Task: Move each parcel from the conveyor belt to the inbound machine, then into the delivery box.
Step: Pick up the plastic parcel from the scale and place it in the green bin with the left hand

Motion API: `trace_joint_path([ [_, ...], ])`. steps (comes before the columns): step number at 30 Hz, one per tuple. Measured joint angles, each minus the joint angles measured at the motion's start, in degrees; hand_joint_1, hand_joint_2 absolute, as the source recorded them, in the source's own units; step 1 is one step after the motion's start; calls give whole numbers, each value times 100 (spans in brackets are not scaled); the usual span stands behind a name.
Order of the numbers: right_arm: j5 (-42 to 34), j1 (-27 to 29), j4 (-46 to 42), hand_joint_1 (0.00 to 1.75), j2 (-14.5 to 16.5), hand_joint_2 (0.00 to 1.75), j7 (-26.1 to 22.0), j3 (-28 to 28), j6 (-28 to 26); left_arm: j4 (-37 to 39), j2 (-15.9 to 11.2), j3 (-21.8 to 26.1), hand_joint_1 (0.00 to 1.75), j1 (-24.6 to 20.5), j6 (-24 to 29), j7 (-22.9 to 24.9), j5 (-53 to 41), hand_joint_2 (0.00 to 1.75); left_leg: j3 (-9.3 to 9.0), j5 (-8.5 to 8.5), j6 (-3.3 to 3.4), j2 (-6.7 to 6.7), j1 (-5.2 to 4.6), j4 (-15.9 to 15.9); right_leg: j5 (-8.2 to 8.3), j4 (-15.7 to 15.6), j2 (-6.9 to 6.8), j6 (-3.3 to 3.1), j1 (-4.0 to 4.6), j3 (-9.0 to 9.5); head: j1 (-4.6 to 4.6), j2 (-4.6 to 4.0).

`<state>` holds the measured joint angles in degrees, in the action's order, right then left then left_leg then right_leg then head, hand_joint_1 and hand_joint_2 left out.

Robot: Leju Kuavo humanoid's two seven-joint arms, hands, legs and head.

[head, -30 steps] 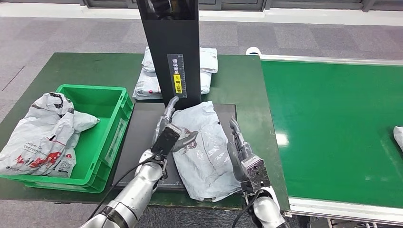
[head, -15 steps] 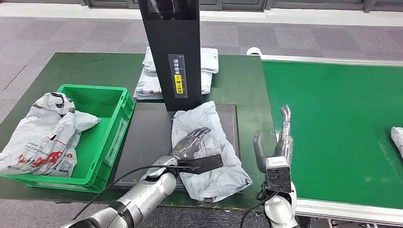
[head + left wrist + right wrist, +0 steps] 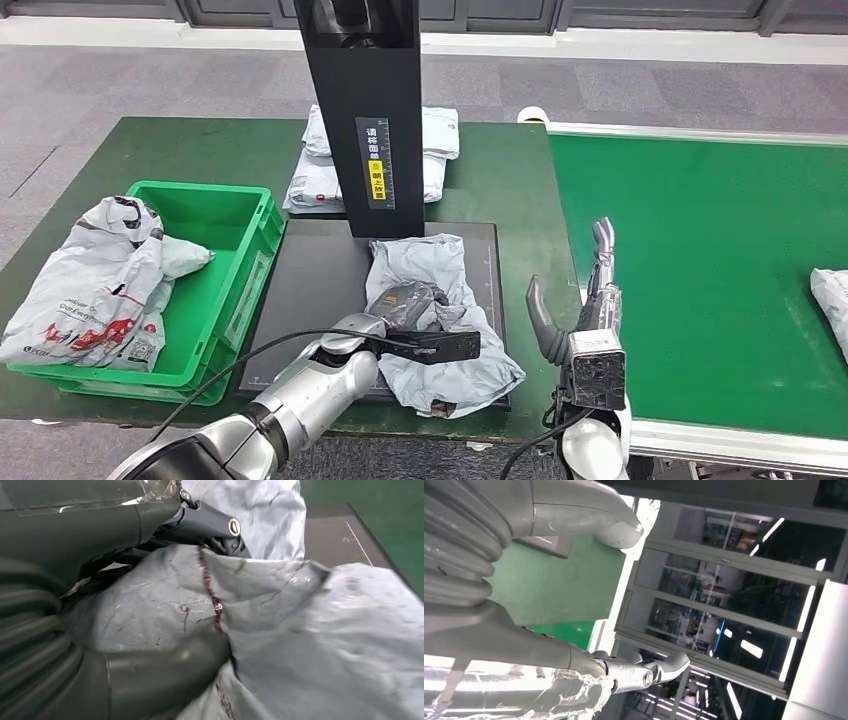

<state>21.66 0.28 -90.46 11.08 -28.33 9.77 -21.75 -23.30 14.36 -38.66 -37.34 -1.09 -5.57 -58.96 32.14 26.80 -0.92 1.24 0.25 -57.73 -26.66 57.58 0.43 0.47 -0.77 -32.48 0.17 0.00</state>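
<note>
The grey parcel (image 3: 435, 320) lies on the dark platform of the inbound machine (image 3: 310, 290), at its right half, just in front of the black scanner column (image 3: 365, 110). Its long axis runs from the column toward the robot, leaning slightly right at the near end, which overhangs the platform's front edge. The left hand (image 3: 405, 303) rests on the parcel's middle with its fingers curled into the film; the left wrist view shows the thumb (image 3: 165, 667) pressed into a gathered fold, so the hand is judged to be gripping the parcel. The green delivery box (image 3: 215, 290) stands directly left of the platform, touching or nearly touching it, so the coming transfer runs leftward and the left arm is the nearer. The right hand (image 3: 580, 300) stands upright beside the conveyor belt (image 3: 700, 260), fingers spread, holding nothing, apart from the parcel. The parcel is a crumpled, soft poly mailer, pale grey with a dark red line along a crease.
</note>
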Motion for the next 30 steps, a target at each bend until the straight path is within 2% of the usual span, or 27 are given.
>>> trace_joint_path([
  [6, 44, 38, -62, 0, 57, 175, 12, -42, 7, 5, 0, 0, 175, -48, 7, -5, -32, 175, -6, 5, -6, 0, 0, 0, -5, 2, 2, -5, 3, -3, 1, 0],
  [9, 66, 56, -92, 0, 65, 175, 20, -49, 71, 4, -3, 3, 175, -54, 192, -79, -110, 175, -3, 6, -6, -2, 0, 1, -7, 2, 3, -8, 4, -8, 1, 0],
  [11, 70, 107, -151, 0, 66, 175, 14, -65, 96, -39, -18, 30, 175, -35, 657, -171, -153, 175, 1, 6, -6, -2, 0, 1, -7, 2, 3, -8, 4, -14, 1, 0],
  [13, 64, 224, -288, 0, 66, 175, -4, -103, 94, -214, -69, 137, 175, 23, 1515, -117, -228, 175, 13, 4, -8, -3, 0, 1, -5, 3, 4, -8, 4, -27, 1, 0],
  [15, 62, 364, -454, 0, 66, 175, -15, -145, 93, -545, -162, 334, 175, 62, 2344, 154, -441, 175, 26, 2, -10, -4, 1, 0, -3, 5, 5, -9, 6, -40, 0, 0],
  [19, 61, 523, -650, 0, 70, 175, -6, -173, 90, -1371, -379, 817, 175, 119, 3164, 617, -1190, 175, 37, 2, -11, -5, 3, 0, -3, 9, 8, -9, 7, -50, 1, 0],
  [22, 8, 547, -667, 0, 83, 175, 15, -174, 85, -2113, -690, 1179, 175, 129, 3923, 1522, -2426, 175, 45, 2, -11, -18, 9, 0, -2, 10, 24, -9, 9, -64, 0, 0],
  [24, -31, 550, -667, 0, 87, 175, 17, -174, 90, -2539, -951, 1266, 175, 77, 4091, 2093, -2921, 175, 46, 3, -11, -22, 10, 0, -3, 10, 30, -10, 10, -68, -1, 0],
  [25, -40, 550, -666, 0, 88, 175, 17, -174, 90, -2698, -1057, 1290, 175, 57, 4106, 2210, -2997, 175, 47, 3, -12, -19, 11, 0, -4, 10, 29, -10, 11, -68, -1, 0],
  [30, -46, 548, -665, 0, 98, 175, 13, -174, 87, -3208, -1365, 1387, 175, 45, 4106, 2257, -3067, 175, 56, 1, -13, -6, 13, 0, -5, 10, 15, -12, 11, -69, 0, 0],
])
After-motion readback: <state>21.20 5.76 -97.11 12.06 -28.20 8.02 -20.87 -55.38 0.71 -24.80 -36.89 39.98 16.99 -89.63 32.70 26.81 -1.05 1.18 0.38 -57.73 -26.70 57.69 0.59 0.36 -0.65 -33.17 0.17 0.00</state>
